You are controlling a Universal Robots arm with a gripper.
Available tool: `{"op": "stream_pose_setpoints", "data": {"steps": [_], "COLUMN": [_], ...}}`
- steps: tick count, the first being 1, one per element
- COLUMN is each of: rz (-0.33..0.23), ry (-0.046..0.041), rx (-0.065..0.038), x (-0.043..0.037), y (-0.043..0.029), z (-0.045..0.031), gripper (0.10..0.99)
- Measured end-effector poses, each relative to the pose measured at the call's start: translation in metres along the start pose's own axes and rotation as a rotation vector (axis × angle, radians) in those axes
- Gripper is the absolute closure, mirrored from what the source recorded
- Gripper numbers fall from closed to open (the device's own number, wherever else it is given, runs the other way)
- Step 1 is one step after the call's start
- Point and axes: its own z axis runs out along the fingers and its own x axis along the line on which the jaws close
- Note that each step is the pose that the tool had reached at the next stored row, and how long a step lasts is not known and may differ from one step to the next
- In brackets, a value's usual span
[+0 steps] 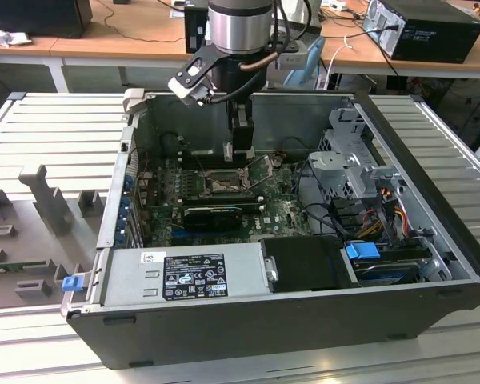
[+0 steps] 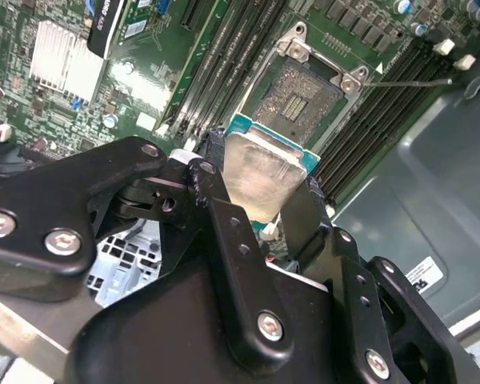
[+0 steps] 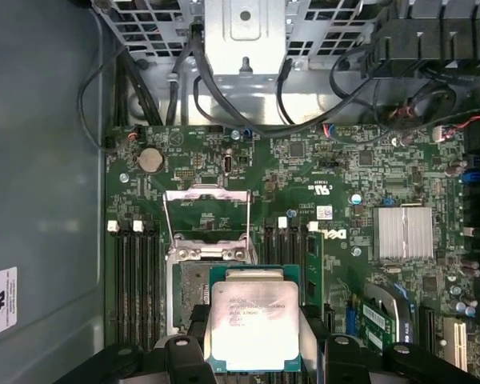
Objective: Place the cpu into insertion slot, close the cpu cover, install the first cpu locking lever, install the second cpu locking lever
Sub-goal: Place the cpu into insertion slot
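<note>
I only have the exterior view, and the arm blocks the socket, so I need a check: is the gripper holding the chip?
Observer: Yes. In the second wrist view the gripper is shut on the chip, gripping two opposite edges.
Operator: Is it seated in the socket?
Observer: No. In the first wrist view the chip sits between the fingers, offset from the socket, whose pin field shows bare beside it.
Operator: And the cover?
Observer: The cover is swung open, off the socket.

Silvery cpu (image 3: pixel 252 324) held aloft near open insertion slot (image 3: pixel 190 300); cpu cover (image 3: pixel 206 194) flipped open.
</note>
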Motion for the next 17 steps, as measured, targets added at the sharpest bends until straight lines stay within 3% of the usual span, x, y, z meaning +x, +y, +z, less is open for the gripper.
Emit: {"op": "stream_pose_setpoints", "data": {"steps": [3, 17], "rz": [-0.031, -0.046], "ry": [0.0019, 0.0027], "rx": [0.0, 0.001], "x": [0.0002, 0.003], "y": [-0.0004, -0.0026], "z": [0.0059, 0.0234], "gripper": [0.561, 0.561]}}
